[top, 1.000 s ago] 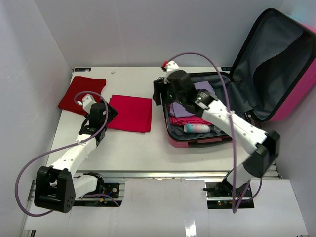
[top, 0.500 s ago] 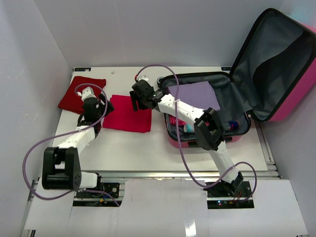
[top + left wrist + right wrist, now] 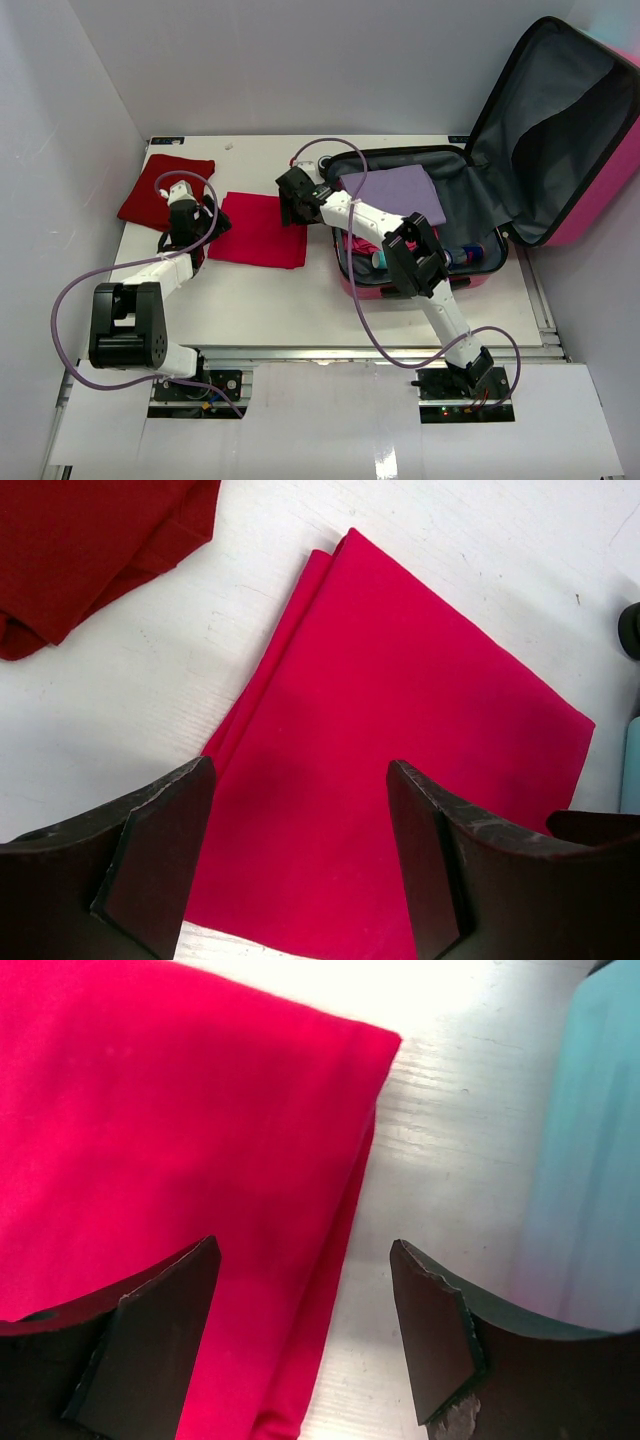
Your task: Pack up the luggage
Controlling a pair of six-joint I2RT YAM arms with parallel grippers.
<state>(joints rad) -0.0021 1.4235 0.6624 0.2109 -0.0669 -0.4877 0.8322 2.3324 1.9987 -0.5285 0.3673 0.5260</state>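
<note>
The luggage (image 3: 600, 190) lies open at the right of the table, its lid up against the wall; its teal shell shows in the right wrist view (image 3: 590, 1160). A folded purple cloth (image 3: 395, 195) lies inside it. A folded bright pink cloth (image 3: 258, 230) lies on the table left of it. My left gripper (image 3: 215, 225) is open and empty over that cloth's left part (image 3: 400, 700), its jaws (image 3: 298, 780) spread wide. My right gripper (image 3: 288, 210) is open and empty, straddling the cloth's right edge (image 3: 180, 1130) in its wrist view (image 3: 305, 1250).
A dark red folded cloth (image 3: 165, 190) lies at the far left, also in the left wrist view (image 3: 90, 540). Pink and blue items (image 3: 470, 255) sit at the suitcase's near side. White walls close in the table on the left and back.
</note>
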